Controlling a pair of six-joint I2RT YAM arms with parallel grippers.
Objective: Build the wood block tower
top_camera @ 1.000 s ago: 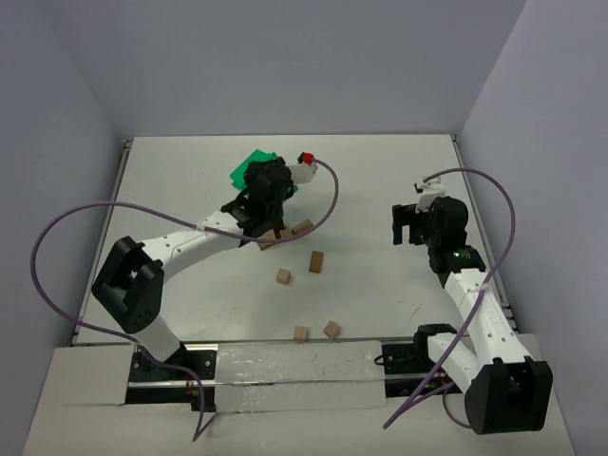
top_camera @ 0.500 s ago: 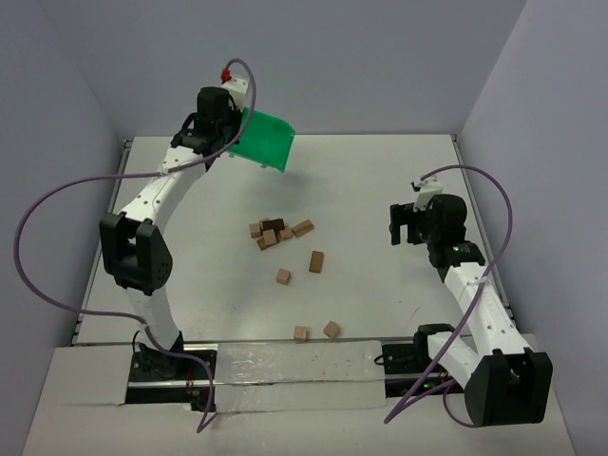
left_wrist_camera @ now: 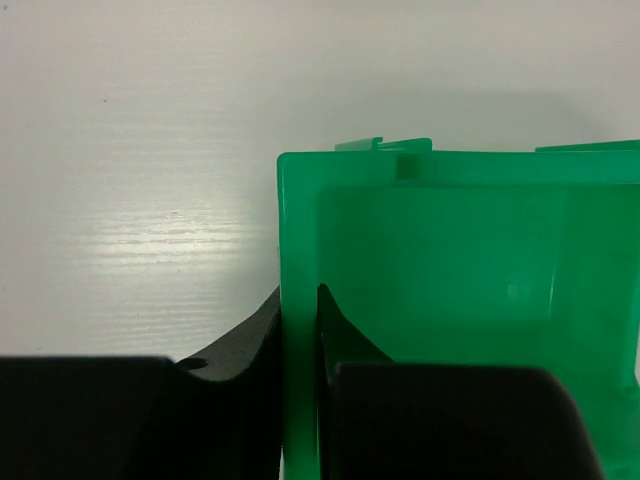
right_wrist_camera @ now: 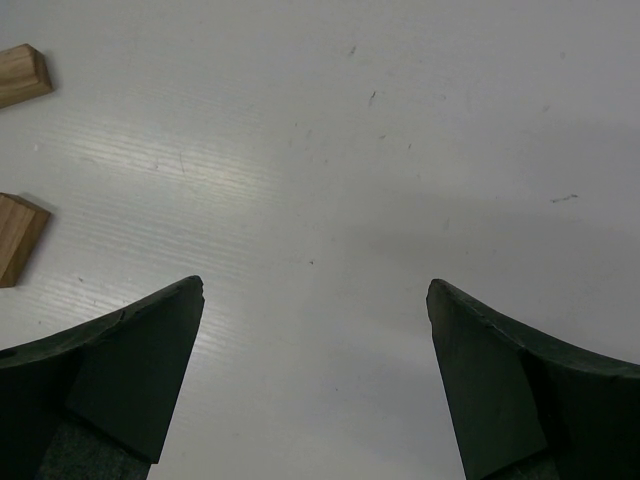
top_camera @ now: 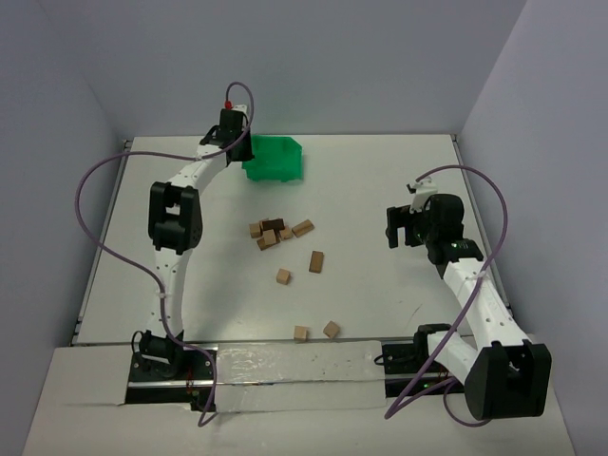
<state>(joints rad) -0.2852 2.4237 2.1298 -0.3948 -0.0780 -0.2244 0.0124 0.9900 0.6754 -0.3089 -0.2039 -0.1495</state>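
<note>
The wooden blocks lie loose on the white table, and no stack stands. A cluster (top_camera: 272,231) of several tan blocks and one dark brown block (top_camera: 274,224) sits mid-table. Single tan blocks lie in front of it (top_camera: 315,260), (top_camera: 283,276), and two lie near the front edge (top_camera: 301,332), (top_camera: 331,329). My left gripper (top_camera: 237,152) (left_wrist_camera: 300,300) is at the far back, shut on the left wall of the green bin (top_camera: 275,159) (left_wrist_camera: 450,250). My right gripper (top_camera: 397,228) (right_wrist_camera: 315,290) is open and empty over bare table, with two tan blocks (right_wrist_camera: 20,75), (right_wrist_camera: 15,235) at its left.
The green bin stands upright at the back of the table (top_camera: 380,180), near the rear wall. Its inside looks empty in the left wrist view. Purple cables loop from both arms. Grey walls close in the table at the left, back and right.
My left arm swung from over the block cluster to the far back, carrying the green bin, which went from tilted in the air to upright on the table. The right arm barely moved.
</note>
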